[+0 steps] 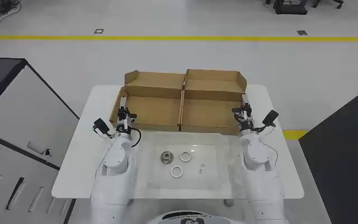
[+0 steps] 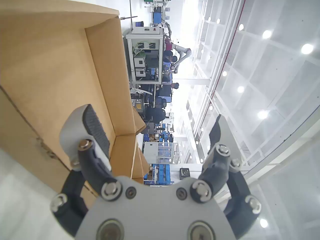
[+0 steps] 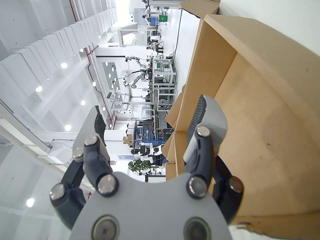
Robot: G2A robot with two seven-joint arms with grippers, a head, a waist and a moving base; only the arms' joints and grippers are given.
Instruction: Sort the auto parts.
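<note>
Gaping left gripper (image 2: pixel 153 116) (right gripper (image 3: pixel 150 104) too)

I count two cardboard boxes (image 1: pixel 150 110) (image 1: pixel 208 113); two white rings (image 1: pixel 185 156) (image 1: pixel 177 171); one dark metal hub (image 1: pixel 166 157); two tiny pieces (image 1: pixel 202 164) (image 1: pixel 200 171) I cannot identify.

left pincer (image 2: pixel 153 117): jaws apart, empty | right pincer (image 3: pixel 150 107): jaws apart, empty

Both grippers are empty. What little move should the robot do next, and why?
Probably swing the right gripper inward over the right box, toward the parts. Both it and the left gripper are open and empty up by the boxes. The parts lie unsorted on the table.
</note>
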